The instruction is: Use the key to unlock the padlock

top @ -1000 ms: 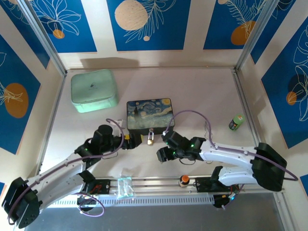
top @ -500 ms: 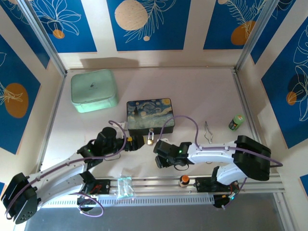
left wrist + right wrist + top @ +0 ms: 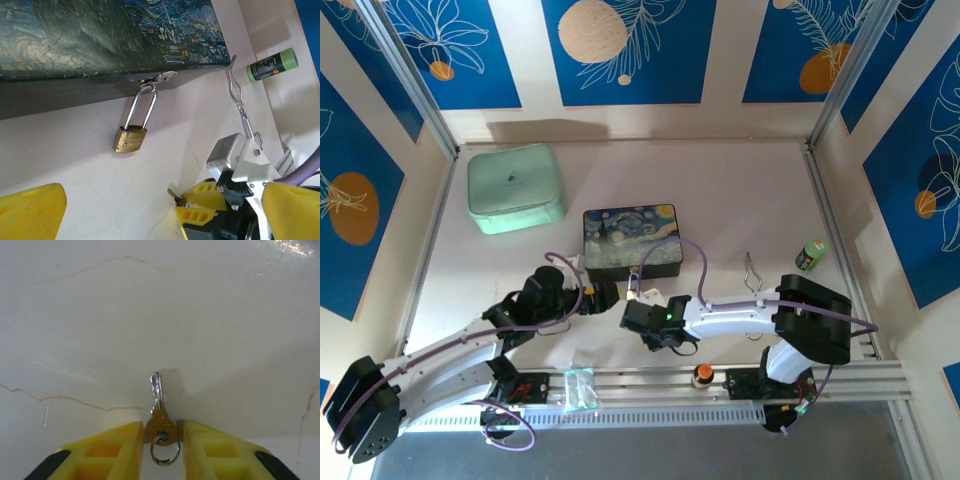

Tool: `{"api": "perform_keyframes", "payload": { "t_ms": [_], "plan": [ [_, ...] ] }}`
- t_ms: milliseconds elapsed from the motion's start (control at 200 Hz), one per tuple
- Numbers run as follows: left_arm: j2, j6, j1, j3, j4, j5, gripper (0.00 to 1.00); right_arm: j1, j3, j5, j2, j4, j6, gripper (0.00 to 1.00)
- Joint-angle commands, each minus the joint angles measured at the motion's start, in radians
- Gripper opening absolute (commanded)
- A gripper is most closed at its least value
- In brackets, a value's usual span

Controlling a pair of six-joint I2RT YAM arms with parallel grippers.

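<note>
1. The key (image 3: 156, 390) is a thin, stiff sliver of smooth metal. It looks very light and likely to swivel or slip in a loose pinch. The best hold is across its flat round head, which leaves the whole blade free for the keyhole.
2. The right gripper (image 3: 163, 432) is closing to take that hold: its yellow jaws are drawn narrow, one on each side of the head. The blade points away from them, low over the bench (image 3: 225, 315), just in front of the padlock.
3. The padlock (image 3: 130, 139) hangs by its long silver shackle from the clasp on the front of the painted box (image 3: 100, 35), with its brass body down by the bench. It seems free to swing, so the key would probably push it aside unless the body is steadied. The keyhole is too small to make out.
4. The left gripper (image 3: 603, 295) is just beside the padlock with its jaws spread wide and nothing in them. It looks well placed to take the brass body by its flat faces.
5. By count there is one key, with one small ring (image 3: 165, 452) through its head, and one padlock.
6. There is also one painted box, one pair of forceps (image 3: 240, 100), one green bottle (image 3: 272, 65) and one mint-green case (image 3: 516, 187).
</note>
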Motion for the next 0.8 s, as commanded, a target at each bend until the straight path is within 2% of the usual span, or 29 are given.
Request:
{"api": "perform_keyframes", "payload": {
  "t_ms": [0, 80, 155, 410, 645, 795],
  "plan": [
    [0.0, -0.007, -0.011, -0.019, 0.0, -0.023, 0.99, 0.01, -0.038, -0.092, 0.06, 0.137, 0.013, 0.17],
    [0.003, -0.006, -0.01, -0.022, 0.001, -0.027, 0.99, 0.002, -0.067, -0.111, 0.044, 0.186, -0.006, 0.04],
    [0.009, -0.009, -0.011, -0.023, 0.001, -0.03, 0.99, -0.008, -0.089, -0.127, 0.024, 0.212, -0.009, 0.0],
    [0.045, -0.019, -0.016, -0.029, 0.068, -0.017, 0.99, -0.068, -0.236, -0.197, -0.13, 0.359, -0.031, 0.0],
    [0.087, -0.054, -0.043, -0.056, 0.201, 0.003, 0.9, -0.183, -0.397, -0.32, -0.347, 0.531, -0.045, 0.0],
    [0.065, -0.086, -0.093, -0.065, 0.278, -0.049, 0.87, -0.285, -0.48, -0.41, -0.493, 0.578, -0.025, 0.0]
  ]
}}
